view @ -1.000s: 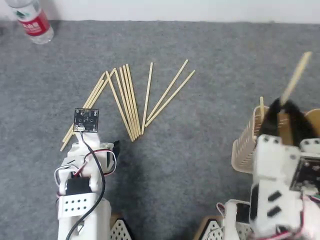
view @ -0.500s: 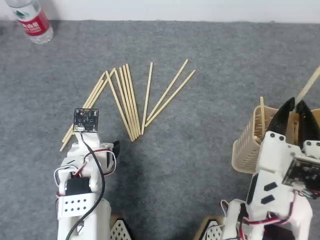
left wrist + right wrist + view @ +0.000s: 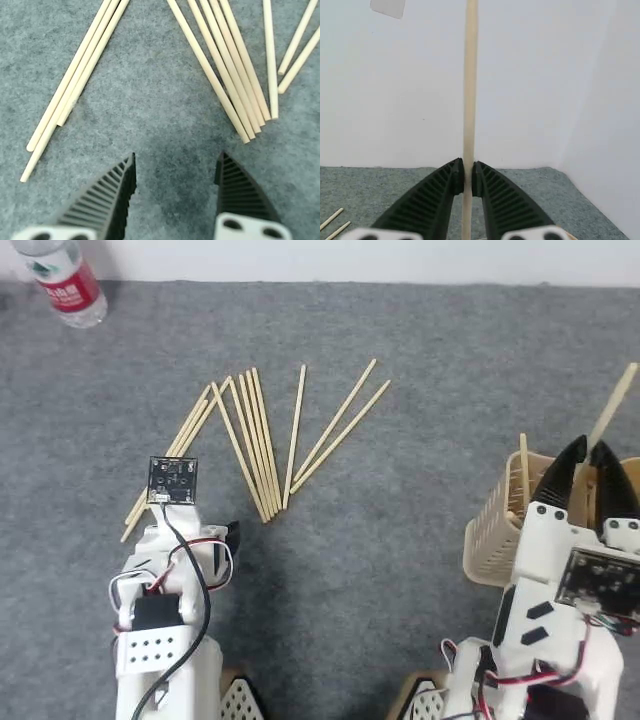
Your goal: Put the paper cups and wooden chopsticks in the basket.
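— Right end effector (image 3: 590, 447) is pinched tight on one wooden chopstick (image 3: 614, 405) over the basket (image 3: 490, 530)?

— Yes: a pale, thin, straight stick, held upright. Another stick (image 3: 523, 468) stands inside the basket.

— And what's left?

— Most of it, I'd judge. The loose chopsticks (image 3: 262, 440) lie fanned on the carpet (image 3: 420, 560), well apart from the basket. The left end effector (image 3: 175, 162) gapes empty near them.

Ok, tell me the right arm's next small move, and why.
Probably lower a little and open: the right gripper is shut on one wooden chopstick, held upright, and in the high view it seems to sit over the basket.
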`<act>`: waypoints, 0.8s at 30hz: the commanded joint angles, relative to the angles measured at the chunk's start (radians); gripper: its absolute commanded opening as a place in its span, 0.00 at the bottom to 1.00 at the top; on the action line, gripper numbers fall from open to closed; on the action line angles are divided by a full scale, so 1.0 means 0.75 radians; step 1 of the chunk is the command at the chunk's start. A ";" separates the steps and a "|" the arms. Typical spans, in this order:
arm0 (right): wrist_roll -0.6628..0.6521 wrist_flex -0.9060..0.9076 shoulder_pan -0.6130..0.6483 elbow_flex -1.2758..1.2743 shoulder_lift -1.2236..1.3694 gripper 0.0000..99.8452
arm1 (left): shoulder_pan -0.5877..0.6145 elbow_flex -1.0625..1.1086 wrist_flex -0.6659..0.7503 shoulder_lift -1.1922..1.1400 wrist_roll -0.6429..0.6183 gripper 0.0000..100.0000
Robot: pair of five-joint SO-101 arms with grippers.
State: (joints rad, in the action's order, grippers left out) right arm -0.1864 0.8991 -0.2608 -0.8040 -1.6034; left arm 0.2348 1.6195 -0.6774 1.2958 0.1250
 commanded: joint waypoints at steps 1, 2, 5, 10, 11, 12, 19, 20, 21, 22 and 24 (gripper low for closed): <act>-0.008 -0.017 -0.015 0.006 -0.003 0.06 | -0.010 -0.003 0.025 0.014 -0.004 0.24; -0.006 -0.013 -0.015 0.006 -0.003 0.09 | -0.010 -0.003 0.025 0.014 -0.004 0.24; -0.006 -0.013 -0.015 0.000 -0.003 0.21 | -0.010 -0.003 0.025 0.014 -0.004 0.24; -0.014 -0.013 -0.017 -0.023 -0.003 0.20 | -0.010 -0.003 0.025 0.014 -0.004 0.24; -0.014 -0.015 -0.019 -0.025 -0.005 0.20 | -0.010 -0.003 0.025 0.014 -0.004 0.24; -0.014 -0.015 -0.019 -0.025 -0.003 0.20 | -0.010 -0.003 0.025 0.014 -0.004 0.24; -0.016 -0.015 -0.015 -0.025 -0.003 0.20 | -0.010 -0.003 0.025 0.014 -0.004 0.24; -0.016 -0.015 -0.015 -0.025 -0.003 0.20 | -0.010 -0.003 0.025 0.014 -0.004 0.24; -0.016 -0.015 -0.015 -0.025 -0.003 0.20 | -0.010 -0.003 0.025 0.014 -0.004 0.24; -0.016 -0.017 -0.015 -0.025 -0.003 0.20 | -0.010 -0.003 0.025 0.014 -0.004 0.24; -0.016 -0.024 -0.013 -0.025 -0.001 0.20 | -0.010 -0.003 0.025 0.014 -0.004 0.24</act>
State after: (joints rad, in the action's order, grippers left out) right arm -0.1864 0.8991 -0.2608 -0.8255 -1.6034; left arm 0.2348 1.6195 -0.6774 1.2958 0.1250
